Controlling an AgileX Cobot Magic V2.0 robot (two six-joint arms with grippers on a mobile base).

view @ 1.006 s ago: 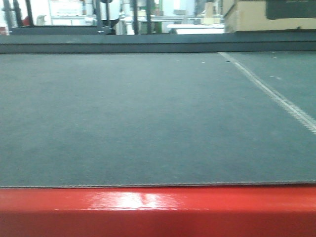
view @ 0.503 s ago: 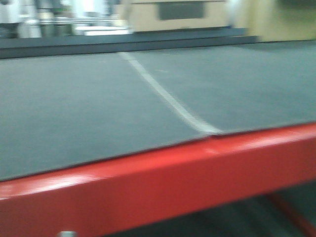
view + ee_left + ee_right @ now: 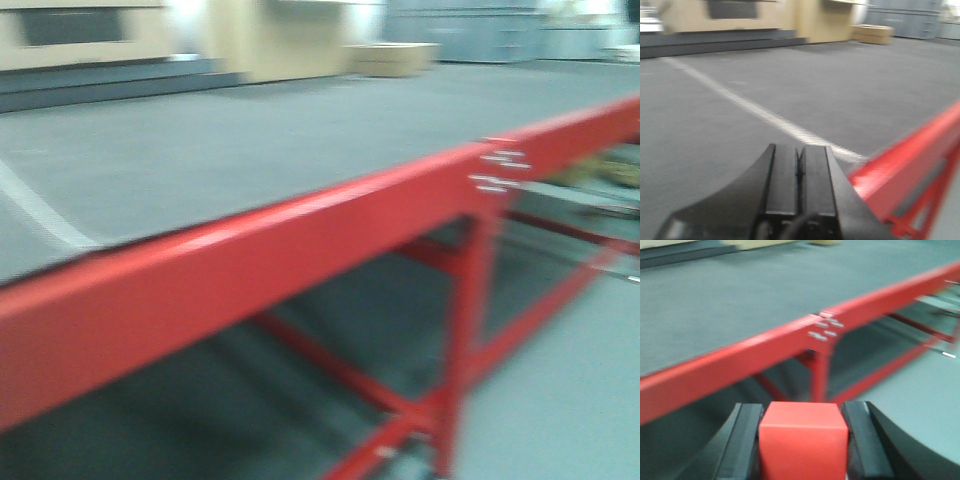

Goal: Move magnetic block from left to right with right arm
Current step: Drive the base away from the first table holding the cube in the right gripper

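We find the small bright red magnetic cube [image 3: 802, 442], matte and sharp-edged, clamped between the black fingers [image 3: 746, 440] of the right gripper [image 3: 801, 412], one flat pad against each side face. It is carried in the air, not set on anything. In the right wrist view it sits on the near side of the worktop's front edge, with floor below it. The left gripper [image 3: 799, 147] holds nothing, its dark fingers pressed together over the worktop near that same front edge. The front view has swung markedly within the last second. The glossy red metal rim [image 3: 250, 260] lay level across the bottom of the picture and now runs as a steep diagonal. The pale seam line [image 3: 40, 215] has slid to the far left, and the red frame legs [image 3: 465, 330] and the floor have come into sight. We judge the rig is turning rightward, so the carry is under way and placement is outstanding. The worktop's grey mat [image 3: 250, 150] looks finely textured and dull. Tan cardboard boxes [image 3: 395, 58] stand along its far edge. All views are blurred, so finer detail cannot be told.
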